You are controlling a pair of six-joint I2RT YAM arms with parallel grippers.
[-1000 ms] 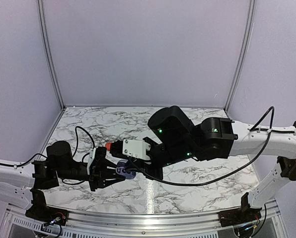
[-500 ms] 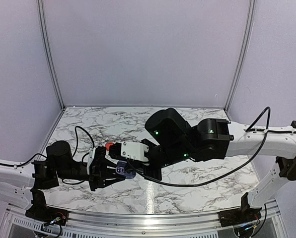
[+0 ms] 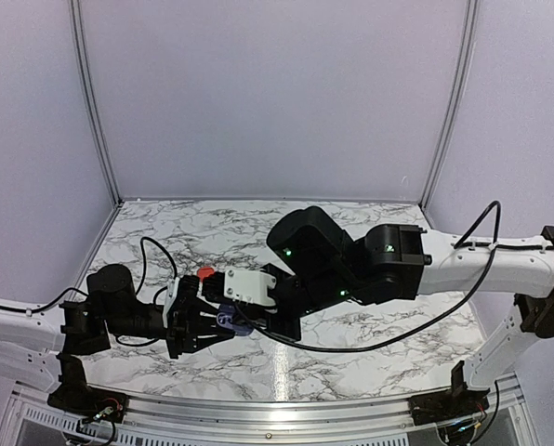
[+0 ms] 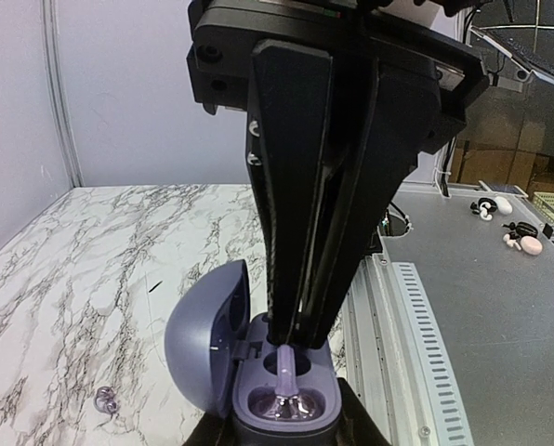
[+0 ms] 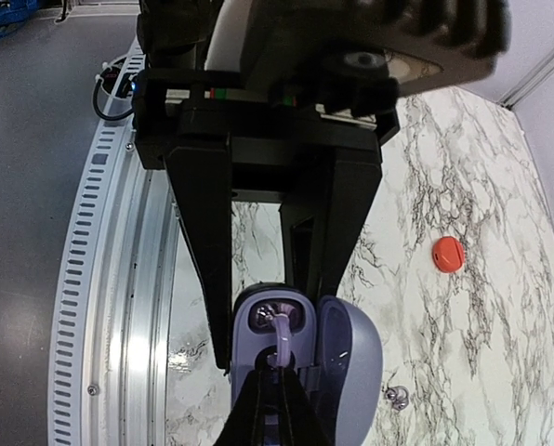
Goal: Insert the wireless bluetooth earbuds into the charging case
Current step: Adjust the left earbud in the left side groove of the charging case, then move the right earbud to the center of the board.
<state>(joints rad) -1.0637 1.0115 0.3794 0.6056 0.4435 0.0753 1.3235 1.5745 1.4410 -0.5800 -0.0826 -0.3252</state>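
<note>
Right fingers [image 4: 288, 204] tight on lilac earbud [image 4: 285, 370], partway in open charging case [image 4: 203, 346].

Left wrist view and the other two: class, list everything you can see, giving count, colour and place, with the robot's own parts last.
charging case: 1, lavender, lid open, in the left gripper.
held earbud: 1, lavender, pinched by the right gripper at the case's socket.
loose earbud: 1, pale and glossy, on the table beside the case.
red round piece: 1, red, on the table, apart from the case.
table: 1, white marble with grey veins.
small items: a few, pale and dark, on the grey bench; too small to name.
left gripper: 1, black, shut on the charging case.
right gripper: 1, black, shut on the held earbud.
</note>
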